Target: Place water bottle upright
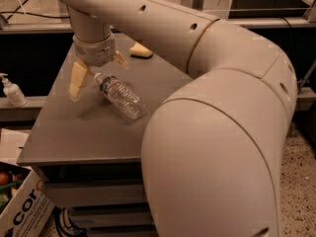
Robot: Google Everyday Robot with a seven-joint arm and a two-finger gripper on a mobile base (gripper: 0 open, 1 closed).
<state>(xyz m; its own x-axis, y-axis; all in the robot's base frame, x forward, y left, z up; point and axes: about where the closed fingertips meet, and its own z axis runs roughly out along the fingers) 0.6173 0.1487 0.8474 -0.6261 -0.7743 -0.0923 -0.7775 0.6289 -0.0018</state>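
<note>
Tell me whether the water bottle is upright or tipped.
Tipped: the water bottle lies on its side on the table, cap by the open gripper.

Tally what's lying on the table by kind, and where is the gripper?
Water bottles: 1, the water bottle on its side.
Yellow blocks: 1, the yellow block at the table's far edge.
Total: 2
The gripper hangs over the water bottle's cap end, jaws open.

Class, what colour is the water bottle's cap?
White, camera view; open gripper hovers over the cap.
</note>
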